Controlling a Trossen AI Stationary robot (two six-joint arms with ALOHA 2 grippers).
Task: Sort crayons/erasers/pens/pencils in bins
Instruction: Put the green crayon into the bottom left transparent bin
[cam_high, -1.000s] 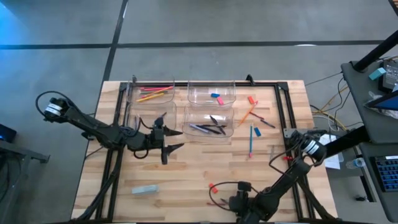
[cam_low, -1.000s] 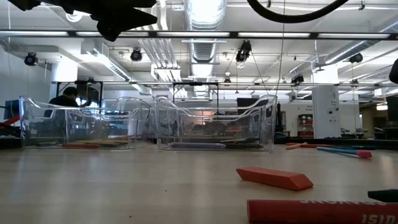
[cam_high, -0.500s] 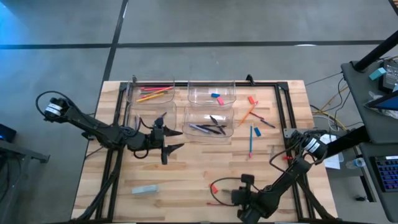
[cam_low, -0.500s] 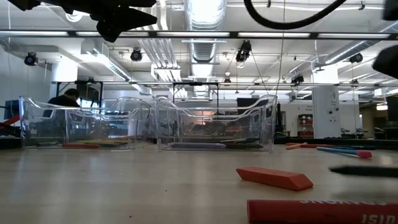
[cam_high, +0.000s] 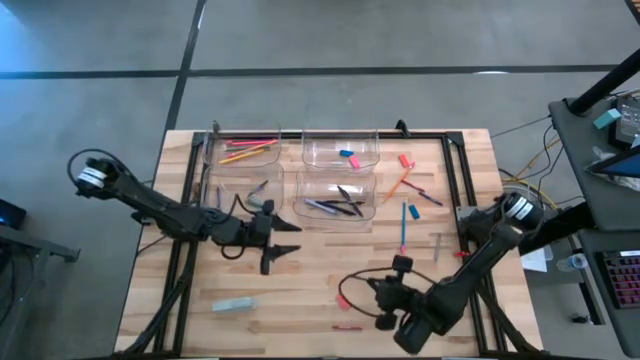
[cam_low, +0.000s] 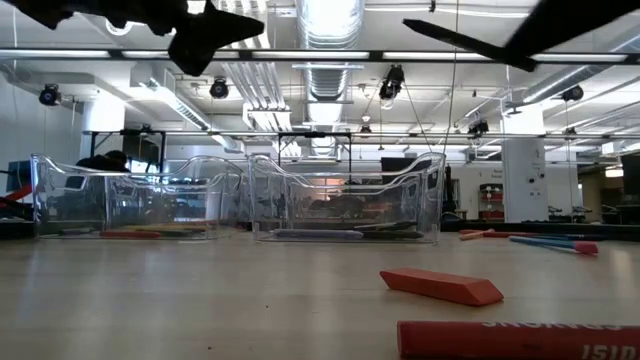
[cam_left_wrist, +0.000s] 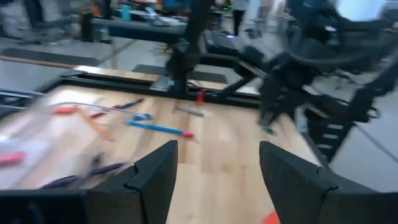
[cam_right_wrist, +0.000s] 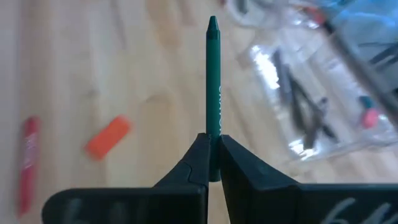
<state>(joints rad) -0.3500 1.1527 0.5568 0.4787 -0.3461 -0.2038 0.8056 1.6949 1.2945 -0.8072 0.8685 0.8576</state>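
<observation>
Four clear bins (cam_high: 340, 147) are grouped in a two-by-two block at the 12 o'clock side of the wooden surface (cam_high: 300, 285). Pencils (cam_high: 245, 149) are held in the bin at 11 o'clock of the block, a blue and a pink-red eraser (cam_high: 348, 156) in the 1 o'clock bin, dark pens (cam_high: 338, 205) in the 5 o'clock bin; what lies in the 7 o'clock bin cannot be told.

The right hand (cam_right_wrist: 213, 163) is raised above the surface at 5 o'clock, its fingers (cam_right_wrist: 198, 163) pinched tight on a green crayon (cam_right_wrist: 213, 93) that sticks straight out past the tips. In the high view this hand (cam_high: 385, 298) is seen just at 3 o'clock of an orange-red eraser (cam_high: 342, 299), with a red crayon (cam_high: 346, 327) lying at 6 o'clock of that eraser.

The left hand (cam_high: 272, 240) is held over the surface at 6 o'clock of the 7 o'clock bin, fingers (cam_left_wrist: 155, 177) partly open, nothing between them.

Loose items are scattered at 3 o'clock of the bins: an orange pencil (cam_high: 397, 184), a blue pencil (cam_high: 403, 229), a blue eraser (cam_high: 413, 211), a pink-red eraser (cam_high: 404, 160) and a dark pen (cam_high: 428, 196). A pale grey-green block (cam_high: 232, 305) lies at 7 o'clock on the surface.
</observation>
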